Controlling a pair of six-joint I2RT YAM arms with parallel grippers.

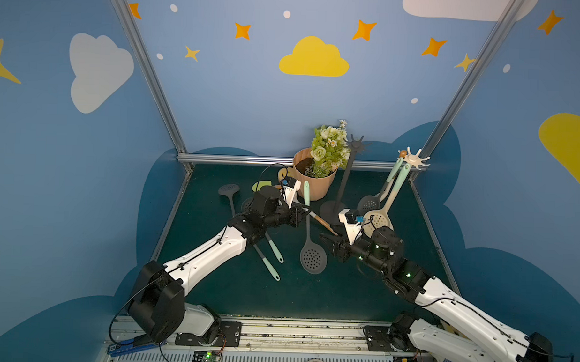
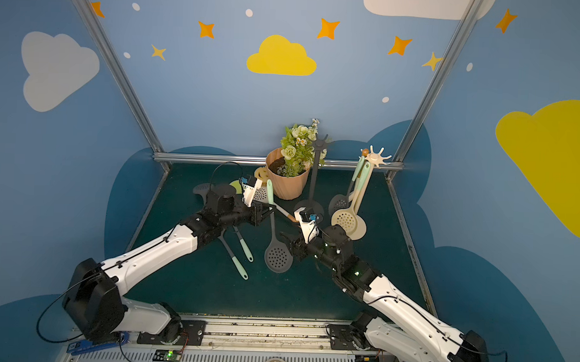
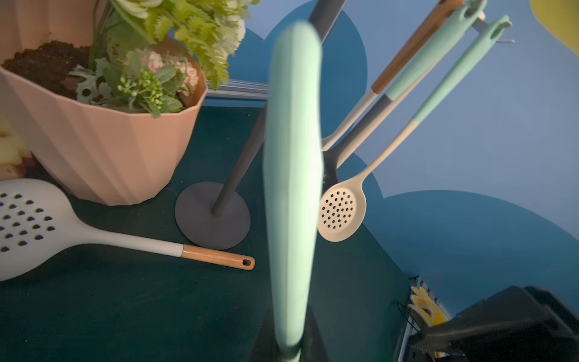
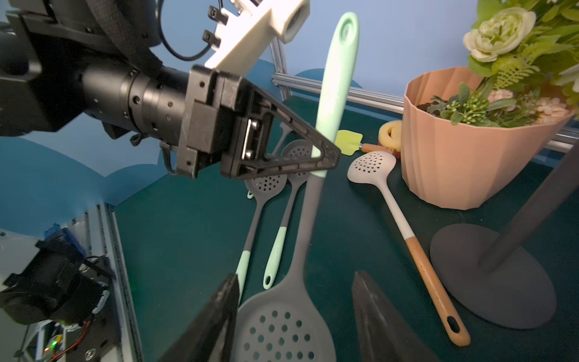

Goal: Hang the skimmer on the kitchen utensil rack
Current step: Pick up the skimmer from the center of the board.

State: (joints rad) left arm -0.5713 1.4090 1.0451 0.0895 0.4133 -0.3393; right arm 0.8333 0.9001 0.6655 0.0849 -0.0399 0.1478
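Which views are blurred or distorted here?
Left wrist: the skimmer handle, close to the lens, is smeared out of focus; the flower pot is sharp. Right wrist: the right gripper, at the frame edge, is slightly soft; the left gripper crisp. Both top views: sharp, wide-angle, frame posts splaying outward.

Left arm: white shell links are noted between black joint housings, and a thin black cable is clipped along the forearm link. 
Right arm: same build, with small green lights seen on the black joints. 
Wrist mounts: white blocks, each fitted with a blue connector and fed by a looped black cable. 
Left gripper: black, with triangular ribbed fingers; screw heads and a steel pin are visible on its block. 
Right fingers: matte black wedges. 
Base plates: black, screwed down.
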